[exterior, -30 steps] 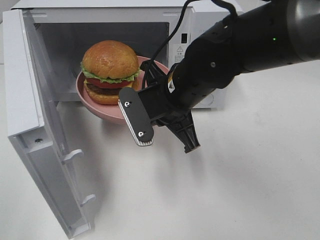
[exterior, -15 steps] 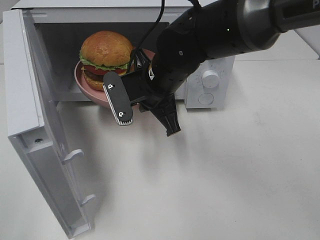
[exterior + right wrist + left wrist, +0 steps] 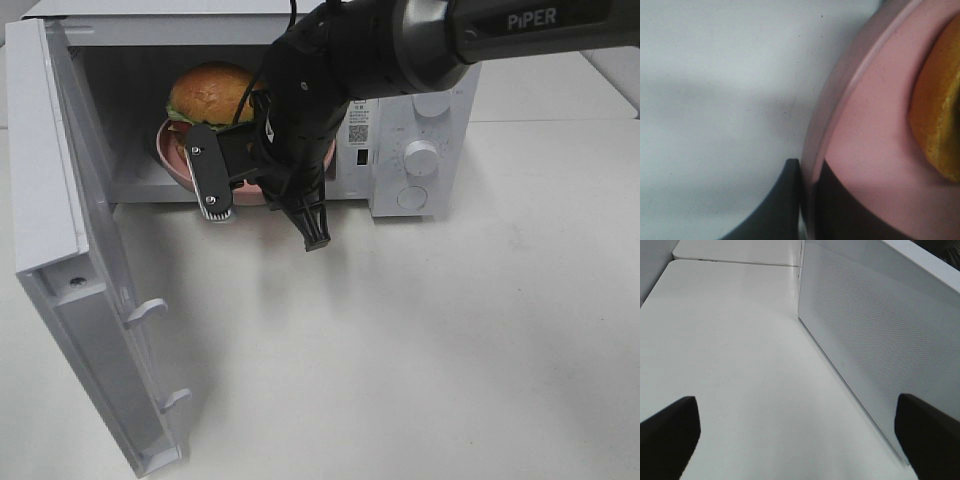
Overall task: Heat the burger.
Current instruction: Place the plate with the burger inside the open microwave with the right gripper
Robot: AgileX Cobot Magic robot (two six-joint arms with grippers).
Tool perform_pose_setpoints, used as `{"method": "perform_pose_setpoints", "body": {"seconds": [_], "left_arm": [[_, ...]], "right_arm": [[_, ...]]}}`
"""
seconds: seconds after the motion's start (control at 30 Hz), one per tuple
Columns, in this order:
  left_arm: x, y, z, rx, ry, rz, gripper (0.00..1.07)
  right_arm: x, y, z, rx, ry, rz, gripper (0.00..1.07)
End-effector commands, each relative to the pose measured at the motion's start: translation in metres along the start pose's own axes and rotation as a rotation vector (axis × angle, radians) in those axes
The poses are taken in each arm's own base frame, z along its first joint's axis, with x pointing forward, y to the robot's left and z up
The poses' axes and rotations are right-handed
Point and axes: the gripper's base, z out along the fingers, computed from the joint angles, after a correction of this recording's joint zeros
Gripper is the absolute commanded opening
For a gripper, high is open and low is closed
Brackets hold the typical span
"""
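Far left: microwave door (image 3: 60,250), swung wide open, inner face turned toward the cavity. Just right of it, in the mouth of the microwave (image 3: 130,30): the burger (image 3: 208,92), upright on the pink plate (image 3: 172,158), bun dome up, layers lying flat, stack axis vertical. Round in plan, so no long side to point anywhere. Only the dome and a sliver of green lettuce visible from the high view; lower layers and right part masked by the arm. Plate mostly within the cavity; resting on its floor or held just off it, cannot tell.

Next right: right gripper (image 3: 206,185), clamped on the plate's rim, one flat, screwed finger facing the camera. Same grip in the right wrist view: dark fingers (image 3: 770,215) pinching the pink rim (image 3: 812,150), bun edge (image 3: 940,115) a blurred orange patch beyond. Right arm (image 3: 400,40) reaching in from the upper right across the microwave's front, wrist bent down toward the opening, covering part of the control panel (image 3: 445,130); dial (image 3: 421,158) showing below it.

Left gripper (image 3: 797,412) outside the high view. In its own wrist view: jaws spread wide, hovering over the white table (image 3: 725,350) beside the microwave's perforated open door (image 3: 865,340). Only two dark fingertips visible, cut off at the picture's corners.
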Motion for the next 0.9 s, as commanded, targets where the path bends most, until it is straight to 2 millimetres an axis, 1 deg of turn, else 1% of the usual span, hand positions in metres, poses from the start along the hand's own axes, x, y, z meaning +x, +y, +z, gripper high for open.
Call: {"method": "perform_pose_setpoints", "body": {"seconds": [0.03,0.3,0.43,0.67,0.87,0.9], "left_arm": [[0.002,0.0,-0.002,0.002,-0.012,-0.001,0.98],[0.002,0.0,-0.002,0.002,-0.012,-0.001,0.98],[0.002,0.0,-0.002,0.0,-0.012,0.001,0.98],[0.002,0.0,-0.002,-0.001,-0.012,0.001,0.98],[0.002,0.0,-0.002,-0.003,-0.012,0.002,0.98],[0.002,0.0,-0.002,-0.004,-0.012,0.002,0.98]], "right_arm": [[-0.003,-0.02,-0.006,0.092,-0.025,0.012,0.0],[-0.009,-0.034,0.005,0.117,-0.031,0.054,0.0],[-0.01,-0.039,0.007,0.13,-0.021,0.045,0.0],[-0.014,-0.054,0.015,0.148,-0.015,0.073,0.0],[-0.01,-0.059,0.022,0.158,-0.013,0.093,0.0],[-0.006,-0.061,0.025,0.164,-0.011,0.1,0.0]]}}
